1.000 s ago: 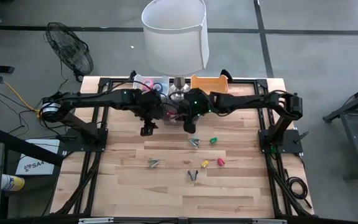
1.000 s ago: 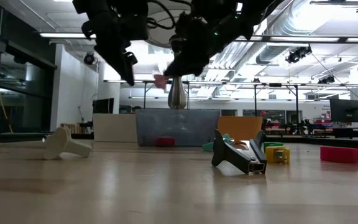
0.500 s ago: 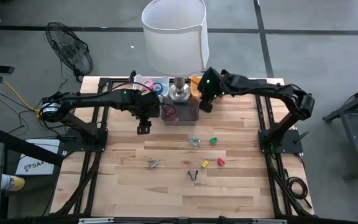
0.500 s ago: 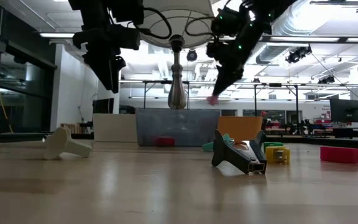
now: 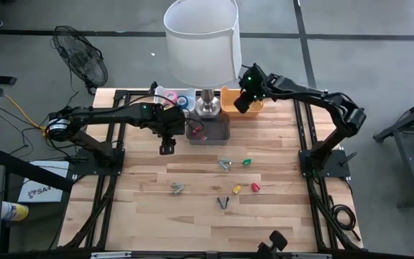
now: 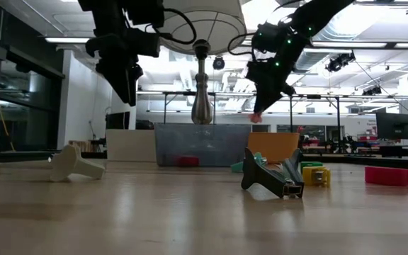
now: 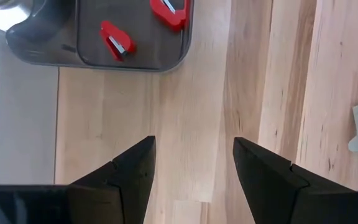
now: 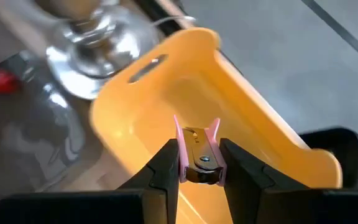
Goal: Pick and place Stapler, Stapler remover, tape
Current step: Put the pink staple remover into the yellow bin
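My right gripper (image 8: 197,163) is shut on a small pink staple remover (image 8: 197,146) and hangs above the orange bin (image 8: 166,106) at the table's far edge, right of the lamp; the high view shows it there too (image 5: 241,105). My left gripper (image 7: 191,162) is open and empty, hovering over bare wood just left of the grey tray (image 7: 135,59), which holds two red staplers (image 7: 114,40). Pink and blue tape rolls (image 5: 177,98) sit at the far edge left of the lamp. Several staple removers (image 5: 225,164) lie mid-table. My right gripper pinches the pink staple remover between its two fingers, one on each pink side grip (image 8: 183,158), with the metal hinge rivet (image 8: 201,160) showing between them. The fingers come from above, slanting down. The remover is lifted clear, over the orange bin's hollow.
A tall lamp with a white shade (image 5: 201,39) and metal base (image 5: 207,108) stands between the arms at the far edge. A black staple remover (image 6: 271,177) and coloured ones (image 5: 246,188) lie on the wood; the near half of the table (image 5: 192,230) is mostly bare.
My right gripper, shut on the pink staple remover, has travelled from the near side of the grey tray toward the far right edge and now hangs over the orange bin, with the remover carried along. My left gripper has stayed open, almost in place.
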Tool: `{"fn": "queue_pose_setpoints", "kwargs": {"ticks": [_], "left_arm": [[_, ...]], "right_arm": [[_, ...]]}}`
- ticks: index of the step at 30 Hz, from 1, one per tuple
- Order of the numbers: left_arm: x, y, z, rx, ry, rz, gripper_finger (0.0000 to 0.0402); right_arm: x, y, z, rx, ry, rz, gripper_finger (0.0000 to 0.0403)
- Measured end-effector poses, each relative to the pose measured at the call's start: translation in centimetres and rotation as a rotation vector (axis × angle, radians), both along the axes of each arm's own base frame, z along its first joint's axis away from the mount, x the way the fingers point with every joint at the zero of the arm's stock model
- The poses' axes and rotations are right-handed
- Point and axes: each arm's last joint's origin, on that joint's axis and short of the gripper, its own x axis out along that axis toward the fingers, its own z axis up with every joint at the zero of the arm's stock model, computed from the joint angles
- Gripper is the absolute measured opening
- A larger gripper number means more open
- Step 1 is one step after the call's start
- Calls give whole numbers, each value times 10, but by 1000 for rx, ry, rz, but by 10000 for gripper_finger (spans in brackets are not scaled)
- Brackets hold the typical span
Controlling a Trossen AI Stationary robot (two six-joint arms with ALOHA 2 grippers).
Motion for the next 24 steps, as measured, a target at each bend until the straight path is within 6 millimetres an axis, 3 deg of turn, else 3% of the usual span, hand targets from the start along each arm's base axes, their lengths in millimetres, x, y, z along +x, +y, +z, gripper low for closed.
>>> {"fn": "queue_pose_setpoints", "kwargs": {"ticks": [4, 15, 24], "left_arm": [[1, 0, 0, 11, -7, 3, 213], [0, 3, 1, 80, 8, 39, 213], [0, 3, 1, 98, 13, 41, 213]], "right_arm": [[-2, -5, -2, -6, -41, -107, 84], [-4, -5, -40, 38, -295, -340, 84], [1, -8, -49, -45, -426, -257, 84]]}}
